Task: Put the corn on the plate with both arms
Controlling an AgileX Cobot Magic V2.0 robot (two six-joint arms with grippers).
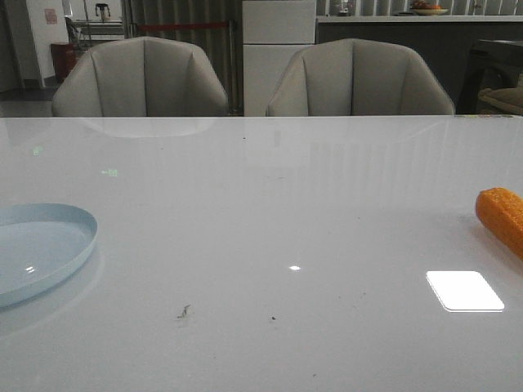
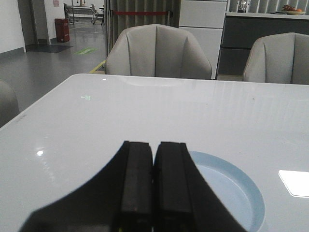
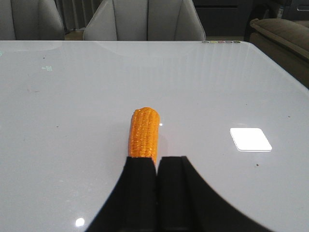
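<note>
Glossy white bench (image 1: 261,212) carries the corn (image 1: 502,217) far right and the plate (image 1: 49,214) far left, well apart, so each clenched, empty hand (image 2: 153,183) (image 3: 157,188) waits over its own item.

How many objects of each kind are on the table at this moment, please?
Corn: 1
Plate: 1
Total: 2
</note>
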